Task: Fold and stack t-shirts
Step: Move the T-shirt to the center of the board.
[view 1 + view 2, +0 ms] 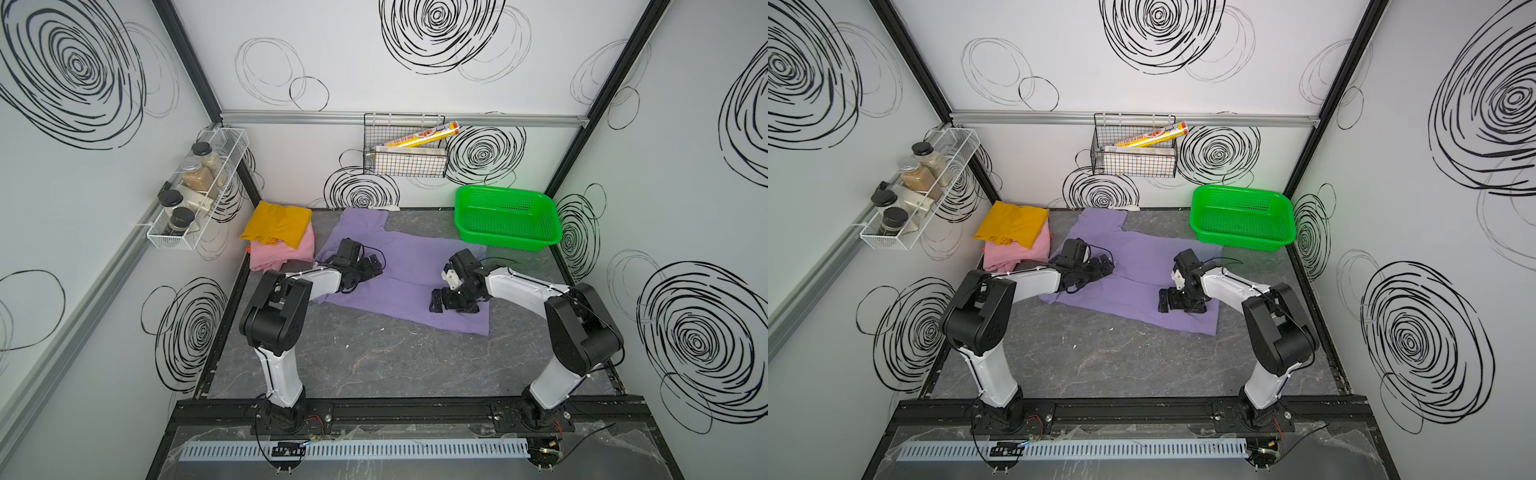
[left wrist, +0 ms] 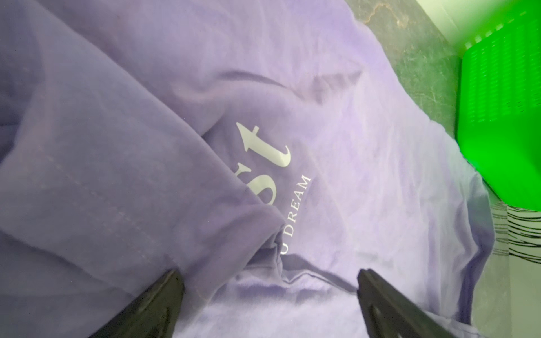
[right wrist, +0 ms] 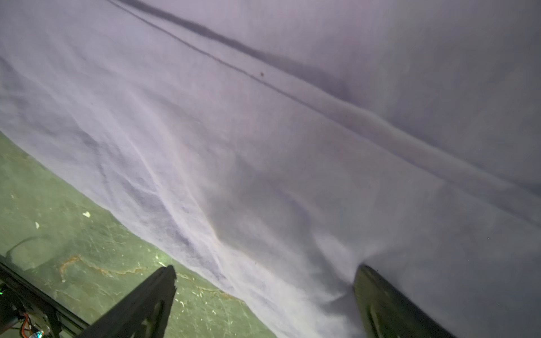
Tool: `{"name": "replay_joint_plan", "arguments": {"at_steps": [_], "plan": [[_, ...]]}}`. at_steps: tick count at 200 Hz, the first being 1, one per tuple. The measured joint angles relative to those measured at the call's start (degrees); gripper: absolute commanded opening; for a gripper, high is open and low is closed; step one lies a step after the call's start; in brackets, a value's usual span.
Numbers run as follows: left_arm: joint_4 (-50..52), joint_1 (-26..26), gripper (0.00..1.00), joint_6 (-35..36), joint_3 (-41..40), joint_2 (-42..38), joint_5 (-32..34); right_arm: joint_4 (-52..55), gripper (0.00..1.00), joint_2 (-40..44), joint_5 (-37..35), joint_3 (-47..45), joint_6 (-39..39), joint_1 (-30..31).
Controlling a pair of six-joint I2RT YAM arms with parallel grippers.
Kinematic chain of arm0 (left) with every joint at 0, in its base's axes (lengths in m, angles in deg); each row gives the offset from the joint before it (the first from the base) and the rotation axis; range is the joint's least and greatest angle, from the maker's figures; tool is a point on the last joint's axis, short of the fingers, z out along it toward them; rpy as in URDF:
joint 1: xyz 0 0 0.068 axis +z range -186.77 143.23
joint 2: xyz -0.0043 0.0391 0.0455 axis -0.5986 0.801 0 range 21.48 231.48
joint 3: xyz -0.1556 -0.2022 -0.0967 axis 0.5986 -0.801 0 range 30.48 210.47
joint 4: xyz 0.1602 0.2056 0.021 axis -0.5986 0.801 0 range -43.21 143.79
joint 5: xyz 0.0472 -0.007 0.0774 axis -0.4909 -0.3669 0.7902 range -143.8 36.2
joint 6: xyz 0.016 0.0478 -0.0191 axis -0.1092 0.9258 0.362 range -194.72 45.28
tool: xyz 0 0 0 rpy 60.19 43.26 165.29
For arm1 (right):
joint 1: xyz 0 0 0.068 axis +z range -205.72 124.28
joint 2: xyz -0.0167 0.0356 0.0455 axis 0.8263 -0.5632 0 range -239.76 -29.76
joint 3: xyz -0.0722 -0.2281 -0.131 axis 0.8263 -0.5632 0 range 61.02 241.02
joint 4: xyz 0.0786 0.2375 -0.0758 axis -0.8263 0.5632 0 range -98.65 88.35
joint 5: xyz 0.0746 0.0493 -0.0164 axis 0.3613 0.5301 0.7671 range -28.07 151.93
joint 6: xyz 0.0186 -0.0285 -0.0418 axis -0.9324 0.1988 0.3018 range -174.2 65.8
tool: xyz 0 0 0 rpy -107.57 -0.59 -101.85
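Observation:
A lavender t-shirt (image 1: 407,286) lies spread on the dark table, seen in both top views (image 1: 1133,274). My left gripper (image 1: 372,266) hovers low over its left part, open, with nothing between the jaws. In the left wrist view (image 2: 269,281) a sleeve (image 2: 117,175) lies folded over part of the white lettering (image 2: 272,164). My right gripper (image 1: 440,299) is open at the shirt's near edge; in its wrist view (image 3: 263,278) one fingertip (image 3: 158,292) is over bare table and the other (image 3: 377,298) presses on cloth. A folded yellow t-shirt (image 1: 278,226) rests on a pink one (image 1: 286,253) at the back left.
A green perforated basket (image 1: 507,218) stands at the back right, just beyond the lavender shirt. A white wire rack with jars (image 1: 195,191) hangs on the left wall, and a black wire basket (image 1: 405,145) hangs on the back wall.

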Motion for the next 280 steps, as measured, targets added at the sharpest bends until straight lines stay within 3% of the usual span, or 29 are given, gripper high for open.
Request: {"name": "replay_joint_plan", "arguments": {"at_steps": [82, 155, 194, 243, 280], "plan": [[3.96, -6.80, 0.99, -4.55, -13.31, -13.77, 0.13, 1.36, 1.00, 3.34, 2.27, -4.17, -3.08, 4.74], [21.57, -7.45, 0.99, -7.85, -20.22, -31.17, 1.49, 10.16, 1.00, 15.96, 2.97, -10.29, -7.08, 8.87], [26.73, -7.21, 0.99, -8.98, -21.68, -38.71, 2.43, 13.70, 1.00, 20.76, 1.53, -10.91, -7.67, 8.92], [31.19, -7.19, 0.99, -9.42, -21.59, -42.32, 3.17, 14.82, 1.00, 23.32, 1.62, -10.14, -7.74, 8.96], [35.50, -6.60, 0.99, -8.87, -11.76, -41.18, 4.55, 13.16, 1.00, 26.62, 0.42, 0.22, -8.48, 8.98]]}}
